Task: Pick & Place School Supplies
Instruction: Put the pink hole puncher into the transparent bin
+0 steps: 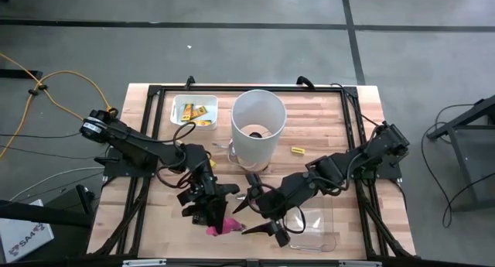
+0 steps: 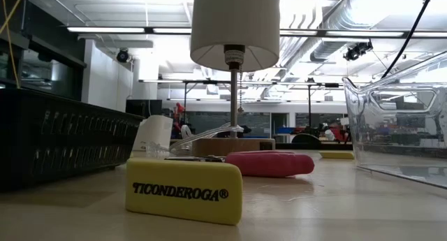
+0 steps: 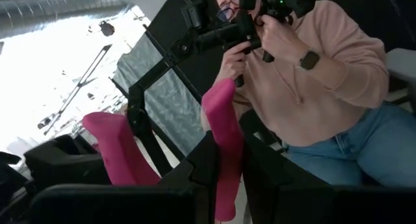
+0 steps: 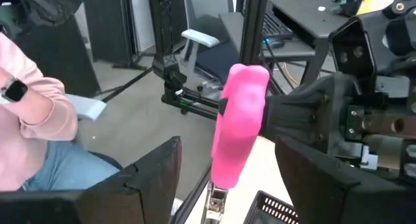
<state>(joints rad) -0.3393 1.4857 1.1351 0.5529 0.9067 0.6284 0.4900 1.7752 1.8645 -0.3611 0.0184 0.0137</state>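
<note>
Pliers, pink-handled (image 1: 220, 223), lifted at bench front, clenched in left tool (image 1: 210, 213); handles stick out past its fingers in left wrist view. Right tool (image 1: 265, 217) just beside, fingers spread wide either side of pink handle, grasping nothing. Clear bin (image 1: 319, 230) near right tool, looks unfilled. Yellow pieces (image 1: 195, 112) in white tray at rear; one stray (image 1: 297, 150) past white cylinder (image 1: 257, 126). Task early, most left. Bench front edge close; arms crowd centre.
</note>
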